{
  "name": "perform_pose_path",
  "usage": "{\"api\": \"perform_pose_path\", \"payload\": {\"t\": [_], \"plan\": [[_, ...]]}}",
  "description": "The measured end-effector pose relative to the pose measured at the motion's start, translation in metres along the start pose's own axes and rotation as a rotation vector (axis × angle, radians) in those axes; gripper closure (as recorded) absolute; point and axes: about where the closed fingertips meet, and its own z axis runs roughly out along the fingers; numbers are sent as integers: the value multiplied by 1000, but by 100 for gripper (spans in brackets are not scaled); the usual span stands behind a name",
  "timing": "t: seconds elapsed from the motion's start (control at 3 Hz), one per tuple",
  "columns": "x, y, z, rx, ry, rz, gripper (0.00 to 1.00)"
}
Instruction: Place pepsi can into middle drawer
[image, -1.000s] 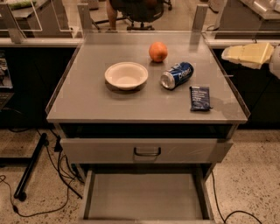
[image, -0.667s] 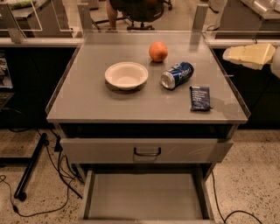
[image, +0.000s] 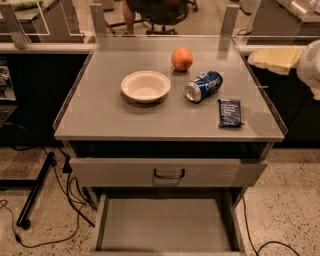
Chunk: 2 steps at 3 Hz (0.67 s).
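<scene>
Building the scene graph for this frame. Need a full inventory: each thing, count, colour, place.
pepsi can: 1, blue with a silver end, lying on its side on the tabletop, right of the bowl
orange: 1, orange, on the tabletop behind the can
bowl: 1, white, on the tabletop, left of centre
snack packet: 1, dark blue, flat on the tabletop, front right
table: 1, grey
drawer front: 1, grey with a black handle, just under the tabletop
middle drawer: 1, grey, pulled open below that front
office chair: 1, black, behind the table
stand leg: 1, black, on the floor at left
gripper: 1, pale cream, at the right edge beside the table's back corner, apart from the can
</scene>
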Motion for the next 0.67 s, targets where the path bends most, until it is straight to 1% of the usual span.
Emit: {"api": "perform_pose_path", "payload": {"t": [0.67], "plan": [[-16, 56, 40, -79, 73, -3, 0]]}}
